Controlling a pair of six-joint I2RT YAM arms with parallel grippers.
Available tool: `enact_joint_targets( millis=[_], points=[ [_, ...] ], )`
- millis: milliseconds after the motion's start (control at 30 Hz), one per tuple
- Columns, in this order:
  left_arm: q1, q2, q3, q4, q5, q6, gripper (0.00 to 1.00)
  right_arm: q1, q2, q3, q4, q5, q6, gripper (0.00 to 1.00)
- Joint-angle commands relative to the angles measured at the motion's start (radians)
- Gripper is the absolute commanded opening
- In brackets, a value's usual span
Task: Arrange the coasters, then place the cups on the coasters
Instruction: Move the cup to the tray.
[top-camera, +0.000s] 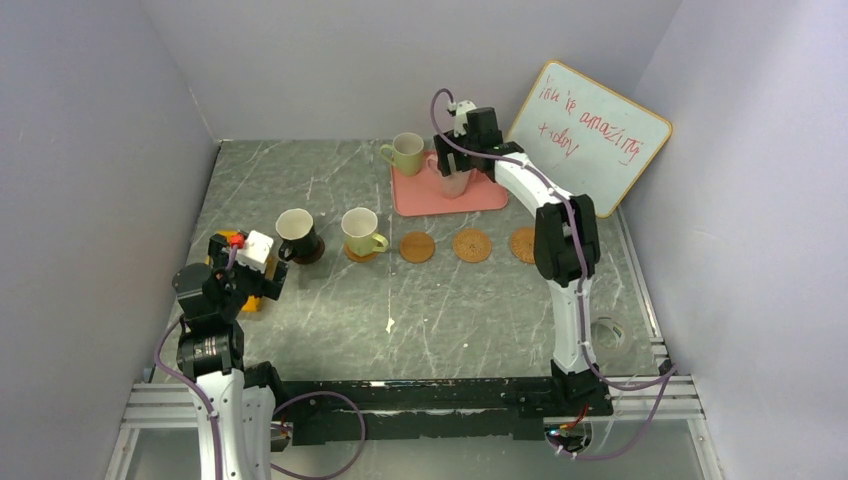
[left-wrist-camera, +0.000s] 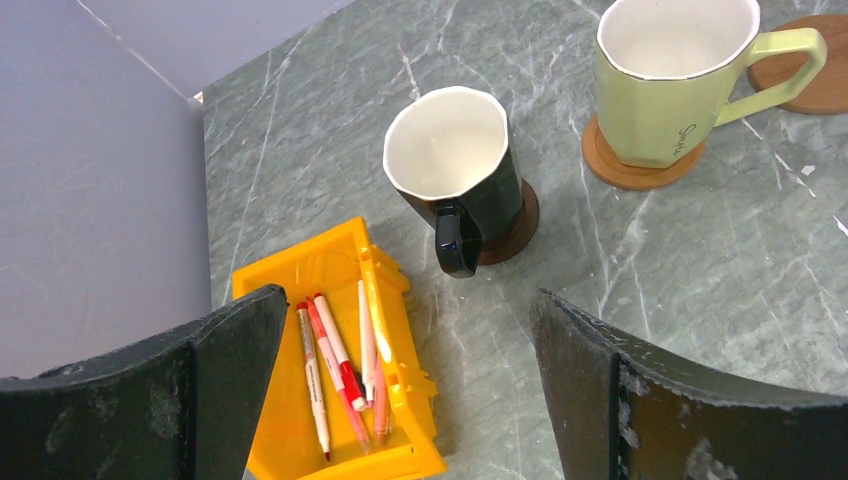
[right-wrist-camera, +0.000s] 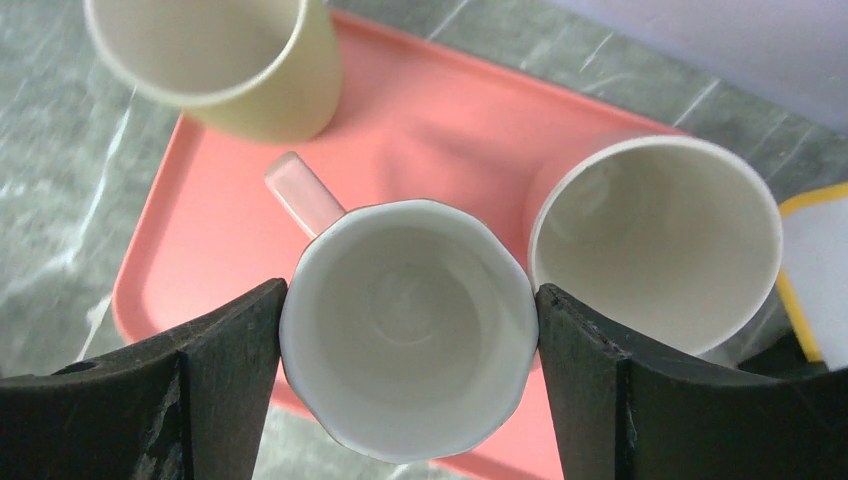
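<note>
The left pincer (left-wrist-camera: 405, 305) hangs with its jaws wide apart and nothing between them, above the surface (left-wrist-camera: 700, 300) beside a yellow bin (left-wrist-camera: 300, 262) of pens (left-wrist-camera: 335, 370). Just beyond it the black cup (left-wrist-camera: 450, 160) stands on the dark coaster (left-wrist-camera: 520, 225), and to its right the pale green cup (left-wrist-camera: 660, 100) stands on a tan coaster (left-wrist-camera: 620, 172). Further right three bare coasters (top-camera: 472, 245) lie in a row. On the pink tray (right-wrist-camera: 420, 110) behind them, the right pincer (right-wrist-camera: 410, 295) is clamped on the pink cup (right-wrist-camera: 408, 325), a finger touching each side of its rim, between a second green cup (right-wrist-camera: 240, 60) and another pink cup (right-wrist-camera: 655, 240)
</note>
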Motion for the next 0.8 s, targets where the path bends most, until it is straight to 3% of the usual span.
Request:
enact_joint_targets(
  millis=[0, 200, 767],
  points=[
    [0.009, -0.008, -0.001, -0.001, 0.021, 0.013, 0.96, -0.004, -0.142, -0.095, 0.057, -0.177, -0.094, 0.67],
    [0.010, -0.006, -0.001, 0.001, 0.015, 0.010, 0.96, 0.006, -0.155, -0.199, 0.120, -0.179, -0.122, 0.67],
    [0.013, -0.009, -0.001, 0.000, 0.020, 0.012, 0.96, 0.057, -0.103, -0.124, 0.041, -0.215, -0.219, 0.68]
  ],
)
